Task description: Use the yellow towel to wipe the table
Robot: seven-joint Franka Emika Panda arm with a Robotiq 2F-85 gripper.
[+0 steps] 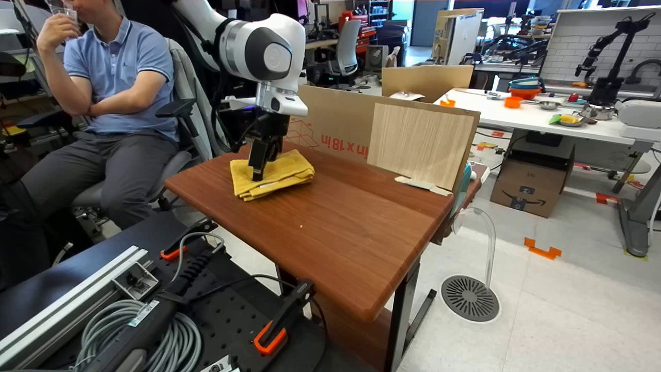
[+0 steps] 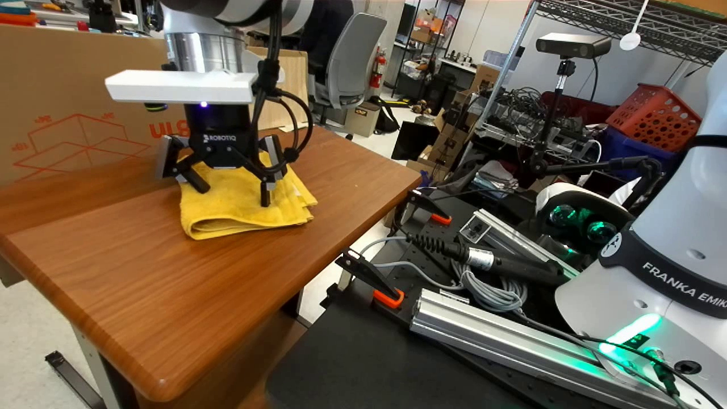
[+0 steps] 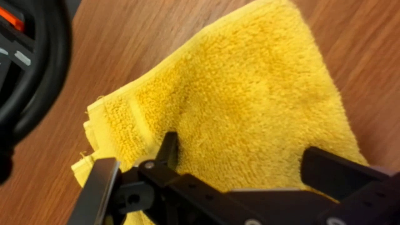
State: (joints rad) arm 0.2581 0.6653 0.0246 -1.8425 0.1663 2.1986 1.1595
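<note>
The yellow towel (image 1: 292, 169) lies folded on the reddish-brown table (image 1: 356, 232), near its far left end in an exterior view. The towel (image 2: 244, 218) and table (image 2: 130, 272) also show in an exterior view. My gripper (image 2: 234, 194) points down over the towel with its fingers spread and nothing between them. In the wrist view, the two dark fingertips of my gripper (image 3: 240, 145) stand wide apart over the towel (image 3: 234, 84). The fingertips are at or very close to the cloth; whether they press on it I cannot tell. The table (image 3: 125, 47) shows around the towel.
A cardboard sheet (image 1: 330, 121) and a pale wood panel (image 1: 418, 144) stand along the table's far edge. A black bench (image 1: 232, 310) with clamps and cables adjoins the near side. A seated person (image 1: 121, 77) is close to the arm. Cables (image 2: 289, 130) hang beside the gripper.
</note>
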